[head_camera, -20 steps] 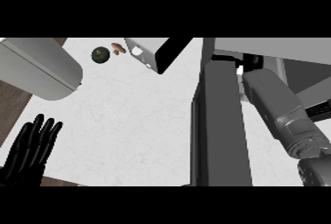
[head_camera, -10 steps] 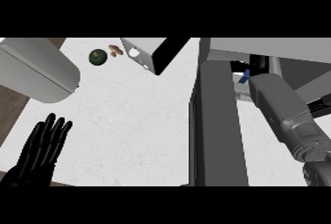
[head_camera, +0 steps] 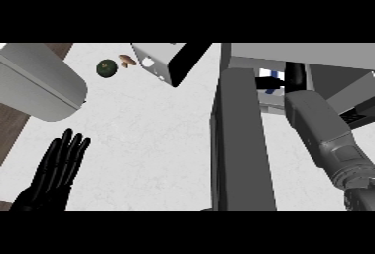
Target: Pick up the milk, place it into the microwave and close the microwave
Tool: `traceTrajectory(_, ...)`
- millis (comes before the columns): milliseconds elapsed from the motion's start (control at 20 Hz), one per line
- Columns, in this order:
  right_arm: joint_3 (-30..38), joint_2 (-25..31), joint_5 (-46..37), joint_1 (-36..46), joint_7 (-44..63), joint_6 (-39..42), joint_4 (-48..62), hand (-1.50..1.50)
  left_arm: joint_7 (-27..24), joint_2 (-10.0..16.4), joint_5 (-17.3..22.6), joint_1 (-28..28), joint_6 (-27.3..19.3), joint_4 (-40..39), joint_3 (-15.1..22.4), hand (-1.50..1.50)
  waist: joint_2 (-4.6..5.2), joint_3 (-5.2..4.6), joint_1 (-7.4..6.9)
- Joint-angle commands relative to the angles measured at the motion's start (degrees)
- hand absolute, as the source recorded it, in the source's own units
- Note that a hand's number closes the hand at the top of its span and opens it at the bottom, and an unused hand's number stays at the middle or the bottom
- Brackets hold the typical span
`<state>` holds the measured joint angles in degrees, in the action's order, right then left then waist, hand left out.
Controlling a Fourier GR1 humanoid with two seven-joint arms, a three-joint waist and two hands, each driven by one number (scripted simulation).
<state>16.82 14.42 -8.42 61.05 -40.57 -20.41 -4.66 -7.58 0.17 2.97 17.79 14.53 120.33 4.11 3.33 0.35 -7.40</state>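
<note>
1. My left hand (head_camera: 57, 171) is wide open with straight fingers, at the bench's (head_camera: 157, 134) lower left.
2. My right hand (head_camera: 294, 75) is inside the microwave (head_camera: 293, 50), by the milk (head_camera: 274, 74) (grip: cannot tell).
3. The door (head_camera: 242, 149) is open.

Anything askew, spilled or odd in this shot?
Nothing looks spilled, toppled or damaged. The dark grey microwave door stands open with the right robot hand inside the cavity, which fits the task. The left robot hand rests open at lower left.
</note>
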Motion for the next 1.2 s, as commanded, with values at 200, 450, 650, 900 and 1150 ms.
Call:
traceTrajectory(200,1.59,-1.96,1.46,-2.62,-2.55,1.77,-0.36,-1.5,1.57,-0.16,-1.13,-2.02,-1.08,0.02,2.71,-1.5,-0.54,-0.01,1.32)
traceTrajectory(450,2.03,-0.98,2.12,-7.71,-6.84,10.21,-0.55,-1.5,0.39,-0.16,-1.87,-1.27,-0.69,-3.03,3.95,-1.5,-1.43,-0.11,3.35)
traceTrajectory(650,2.73,-2.21,3.06,-7.73,-7.74,14.41,-1.22,-1.5,1.0,-0.15,-2.05,-5.08,0.09,-8.6,5.6,-1.5,-1.62,-0.15,4.4)
traceTrajectory(900,2.82,-4.05,3.6,-12.49,-11.87,18.13,-2.17,-1.5,2.48,1.67,-2.87,-6.0,2.56,-8.0,6.13,-1.5,-2.39,-0.2,5.31)
traceTrajectory(1150,1.99,-5.78,3.34,-17.37,-15.14,18.77,-3.29,-1.5,-0.03,3.01,-5.61,-8.09,6.21,-13.93,9.85,1.5,-2.9,-0.28,6.49)
